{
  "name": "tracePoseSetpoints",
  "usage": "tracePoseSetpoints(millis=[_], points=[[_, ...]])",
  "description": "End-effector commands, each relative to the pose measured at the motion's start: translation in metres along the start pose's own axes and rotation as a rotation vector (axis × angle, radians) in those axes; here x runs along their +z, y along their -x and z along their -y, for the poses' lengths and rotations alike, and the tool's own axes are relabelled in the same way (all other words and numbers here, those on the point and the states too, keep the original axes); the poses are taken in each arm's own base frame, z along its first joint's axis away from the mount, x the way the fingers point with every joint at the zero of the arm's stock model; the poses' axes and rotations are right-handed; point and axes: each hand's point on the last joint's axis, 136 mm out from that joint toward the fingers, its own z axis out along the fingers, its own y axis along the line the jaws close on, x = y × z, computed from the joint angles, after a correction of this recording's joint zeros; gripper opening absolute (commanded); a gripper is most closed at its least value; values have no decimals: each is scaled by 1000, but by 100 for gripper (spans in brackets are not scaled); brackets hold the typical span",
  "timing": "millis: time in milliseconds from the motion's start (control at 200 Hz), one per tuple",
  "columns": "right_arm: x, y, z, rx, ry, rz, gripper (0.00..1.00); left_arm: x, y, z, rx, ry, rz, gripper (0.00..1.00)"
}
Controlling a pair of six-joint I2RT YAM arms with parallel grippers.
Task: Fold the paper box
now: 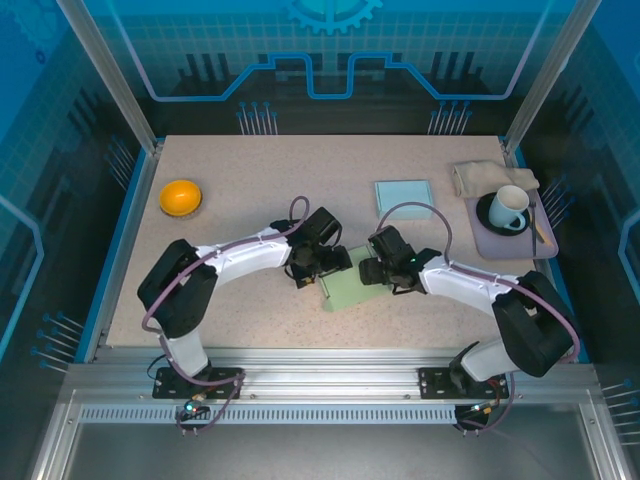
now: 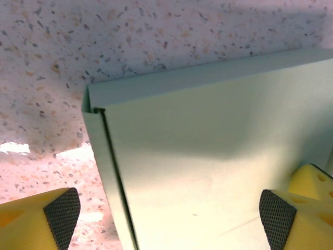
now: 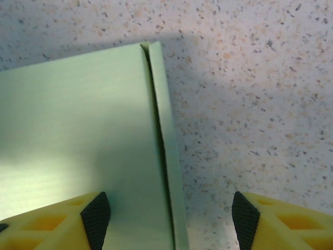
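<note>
One pale green paper box (image 1: pixel 346 290), flat, narrow creased edge flaps.

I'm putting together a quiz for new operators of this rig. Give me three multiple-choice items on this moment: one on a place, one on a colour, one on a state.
1. Where on the table does the orange bowl sit?
A) on a tray
B) near the left edge
C) between the two grippers

2. What colour is the paper box?
A) red
B) black
C) pale green

3. How does the left gripper stand?
A) open, over the paper box
B) shut on the bowl
C) shut on a mug

Key: 1 B, the top view shows it by the left edge. 2 C, both wrist views show pale green card. 3 A, its jaws stand wide apart with the card between them.
</note>
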Motion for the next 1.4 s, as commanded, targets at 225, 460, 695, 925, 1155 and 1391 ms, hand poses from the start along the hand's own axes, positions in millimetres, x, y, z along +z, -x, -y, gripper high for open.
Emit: tracePoseSetpoints(millis=[225, 460, 695, 925, 1155, 1391], points=[[3, -21, 6, 144, -78, -6, 66, 20, 7, -27, -1, 76, 3, 93], [-19, -22, -5, 305, -25, 58, 65, 9, 16, -22, -74, 78, 48, 97], [-33, -25, -11, 364, 9, 106, 64, 3, -3, -30, -246, 125, -29, 99], [-24, -33, -20, 335, 13, 75, 63, -1, -15, -28, -365, 162, -81, 99], [-18, -35, -28, 300, 3, 58, 62, 6, -25, -25, -416, 190, -136, 99], [-14, -38, -31, 286, 0, 46, 62, 11, -31, -27, -457, 207, -161, 99]])
